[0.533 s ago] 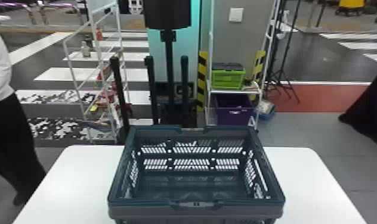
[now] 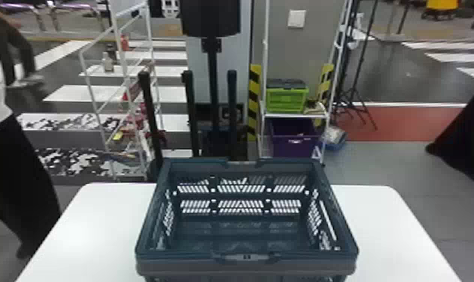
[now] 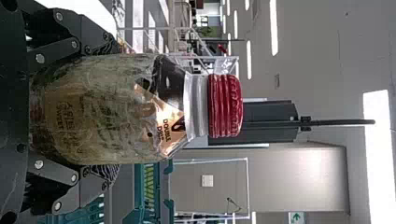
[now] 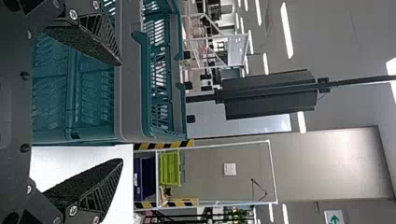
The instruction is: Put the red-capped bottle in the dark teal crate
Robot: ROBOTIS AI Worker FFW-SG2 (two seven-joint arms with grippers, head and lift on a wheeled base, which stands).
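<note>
The dark teal crate (image 2: 247, 264) stands on the white table in the head view, its open top facing up and its inside bare. In the left wrist view, my left gripper (image 3: 100, 109) is shut on the red-capped bottle (image 3: 112, 109), one finger on each side of its body; the bottle is upright in the room, with its red cap (image 3: 225, 106) up. Part of the crate (image 3: 161, 186) shows beyond it. The right wrist view has my right gripper (image 4: 122, 112) open with nothing between its fingers, near the crate's outer wall (image 4: 128, 93).
White table (image 2: 78, 232) surface extends to both sides of the crate. Behind the table are a black stand (image 2: 212, 93), a white rack (image 2: 125, 75) and a shelf with a green crate (image 2: 287, 99) above a purple bin (image 2: 294, 144).
The crate and table keep their places in the head view. Neither arm has come into that view.
</note>
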